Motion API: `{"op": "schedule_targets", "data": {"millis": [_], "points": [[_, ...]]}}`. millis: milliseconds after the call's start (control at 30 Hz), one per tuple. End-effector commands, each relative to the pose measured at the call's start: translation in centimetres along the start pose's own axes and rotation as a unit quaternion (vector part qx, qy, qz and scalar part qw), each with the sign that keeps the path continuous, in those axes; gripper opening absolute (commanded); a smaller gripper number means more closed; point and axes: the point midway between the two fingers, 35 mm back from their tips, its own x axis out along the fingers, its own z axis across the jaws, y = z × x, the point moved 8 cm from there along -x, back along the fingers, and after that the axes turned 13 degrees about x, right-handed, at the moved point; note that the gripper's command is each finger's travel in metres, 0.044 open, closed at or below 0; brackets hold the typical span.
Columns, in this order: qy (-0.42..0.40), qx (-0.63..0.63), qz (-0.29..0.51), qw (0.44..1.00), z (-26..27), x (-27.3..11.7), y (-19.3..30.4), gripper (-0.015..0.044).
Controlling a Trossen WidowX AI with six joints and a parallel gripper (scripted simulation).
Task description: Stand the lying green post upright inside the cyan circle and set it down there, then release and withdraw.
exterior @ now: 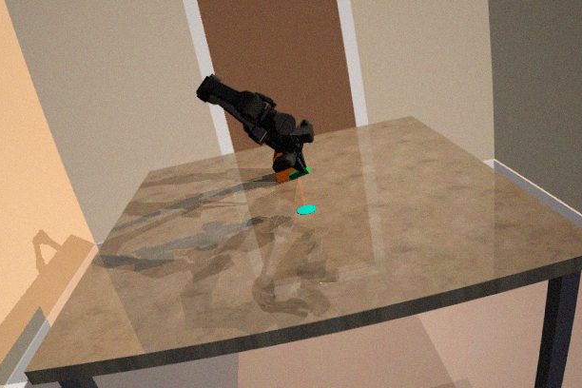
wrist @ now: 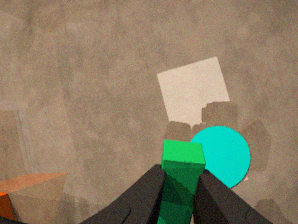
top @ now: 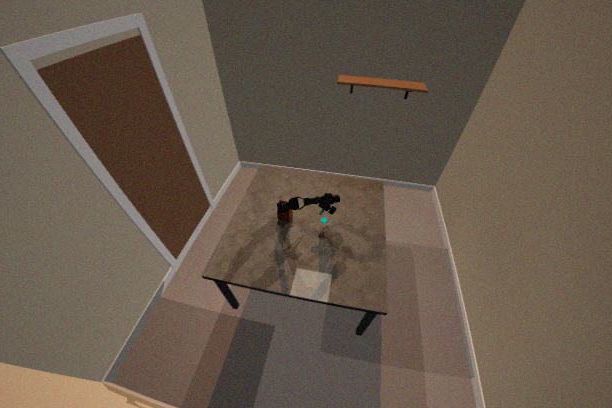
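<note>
clamped on the green post [wrist: 177, 196], the black gripper [wrist: 178, 192] hangs above the marble-patterned table [exterior: 409, 228], its two fingers pressing the post from either side. in the wrist view the post runs up between the fingers and its lighter square end pokes out past the tips, so it is carried in the air and not resting on the table top.

just past that free end, and a little to one side of it, lies the cyan circle [wrist: 221, 155], flat on the table. the post's end overlaps the circle's rim in the wrist view, but the exterior view shows the post [exterior: 300, 172] held well above the circle [exterior: 306, 209], with a thin orange line running down between them. the post is tilted there, neither flat nor upright.

beyond the circle in the wrist view sits a pale square patch [wrist: 193, 90] on the table top, with dark shadows between patch and circle. an orange shape [wrist: 27, 185] shows at the left edge of that view.

from the top camera the arm [top: 307, 201] reaches from its orange base [top: 284, 211], which stands about midway between the table's far and near edges, toward the door side, out over the middle of the table. the circle [top: 324, 219] lies roughly central, closer to the far edge than to the near one.

farther off, a brown door [top: 125, 140] fills one wall and a wooden shelf [top: 382, 83] hangs on the grey wall.
</note>
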Motion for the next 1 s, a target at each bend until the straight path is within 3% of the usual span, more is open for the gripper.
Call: {"op": "schedule_targets", "data": {"millis": [0,967], "points": [[-0.010,-0.003,-0.009,1.000,0.0,0.2,0.3,0.0023],[-0.065,-0.006,-0.095,0.993,-0.8,1.2,1.8,0.0023]]}}
